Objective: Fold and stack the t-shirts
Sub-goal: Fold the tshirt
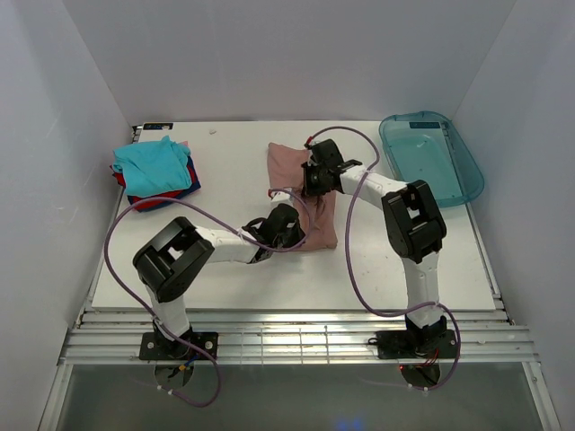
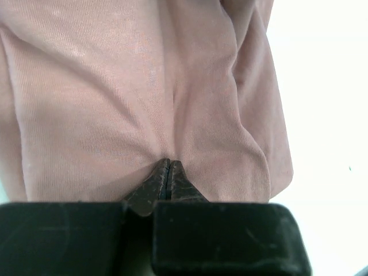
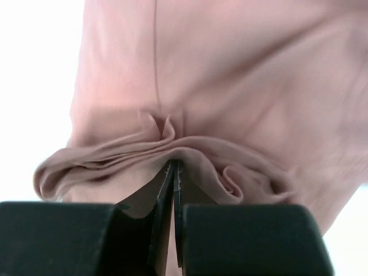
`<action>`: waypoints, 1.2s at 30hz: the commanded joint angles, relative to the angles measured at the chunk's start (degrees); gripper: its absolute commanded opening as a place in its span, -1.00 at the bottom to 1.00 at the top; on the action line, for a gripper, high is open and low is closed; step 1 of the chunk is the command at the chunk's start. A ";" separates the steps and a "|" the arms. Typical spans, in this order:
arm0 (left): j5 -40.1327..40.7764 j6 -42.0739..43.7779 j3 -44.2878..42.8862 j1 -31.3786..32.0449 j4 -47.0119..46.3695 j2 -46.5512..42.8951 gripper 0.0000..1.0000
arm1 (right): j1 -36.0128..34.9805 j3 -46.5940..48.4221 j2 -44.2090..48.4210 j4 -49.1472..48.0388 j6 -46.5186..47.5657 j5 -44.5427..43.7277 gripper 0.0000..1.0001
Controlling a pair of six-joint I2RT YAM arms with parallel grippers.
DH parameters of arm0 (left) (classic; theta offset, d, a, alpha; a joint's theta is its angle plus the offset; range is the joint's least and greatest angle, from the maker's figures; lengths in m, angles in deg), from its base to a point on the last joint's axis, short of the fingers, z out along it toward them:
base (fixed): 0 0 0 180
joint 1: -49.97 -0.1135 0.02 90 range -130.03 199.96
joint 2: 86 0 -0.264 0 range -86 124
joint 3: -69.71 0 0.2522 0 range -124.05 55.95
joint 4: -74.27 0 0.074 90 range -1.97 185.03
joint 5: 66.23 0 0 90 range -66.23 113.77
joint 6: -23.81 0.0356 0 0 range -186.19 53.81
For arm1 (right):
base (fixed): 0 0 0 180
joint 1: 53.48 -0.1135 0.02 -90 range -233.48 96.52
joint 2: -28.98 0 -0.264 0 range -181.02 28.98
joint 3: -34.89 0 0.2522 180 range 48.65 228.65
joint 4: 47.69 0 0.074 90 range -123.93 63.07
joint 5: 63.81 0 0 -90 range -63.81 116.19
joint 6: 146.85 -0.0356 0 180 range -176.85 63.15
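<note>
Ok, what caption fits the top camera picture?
Left gripper and right gripper pinch the dusty-pink cloth t-shirt; teal-topped folded shirt stack waits.

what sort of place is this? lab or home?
Probably an enclosed lab test cell: plain white walls box in a white table, and the left arm and right arm are bolted to an aluminium rail.

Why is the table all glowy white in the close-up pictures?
Left wrist view: the table is blown out to plain white beside the pink shirt, whose weave looks sharp. Right wrist view: the same white glare at left, with the shirt folds slightly soft. Top external view: even, soft light and faint shadows.
</note>
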 commanded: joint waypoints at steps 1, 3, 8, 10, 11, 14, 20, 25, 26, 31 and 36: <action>-0.68 -1.03 4.26 2.50 6.60 -2.18 -1.00 | 0.95 4.64 -2.14 -1.15 0.60 -1.15 -0.85; -0.16 -1.91 6.10 3.46 7.04 -2.88 -1.00 | 1.47 6.40 -3.02 -0.80 0.42 -0.62 -0.85; 0.90 -2.61 7.70 5.13 8.10 -4.64 -1.00 | 2.00 8.87 -5.75 -0.09 1.03 -0.71 -0.85; 3.61 -1.74 6.30 5.57 9.58 -5.61 -1.00 | 2.00 8.96 -4.18 0.35 1.83 -1.32 -0.85; 4.49 -1.21 5.51 5.75 10.29 -7.00 -1.00 | 2.00 8.44 -2.86 0.17 2.09 -2.46 -0.85; 8.19 1.86 0.06 5.66 14.32 -10.17 -1.00 | 1.83 4.84 4.86 -0.36 3.58 -7.10 -0.85; 16.01 5.38 -8.73 6.19 22.16 -16.85 -0.91 | -0.62 -13.40 27.62 -0.88 3.06 -13.55 -0.14; 17.25 2.93 -5.85 6.28 27.86 -22.04 0.46 | -3.09 -25.30 37.14 3.50 -0.45 -12.05 0.39; 17.16 1.53 -4.80 6.19 28.48 -22.31 0.56 | -3.44 -27.23 37.75 4.21 -2.02 -11.61 0.39; 13.21 -3.14 0.92 5.05 32.27 -19.59 0.67 | -5.90 -38.93 40.04 1.05 -5.81 -8.36 0.43; 9.96 -2.97 6.89 4.26 24.72 -21.08 0.96 | -6.87 -42.98 41.18 0.08 -7.14 -8.80 0.48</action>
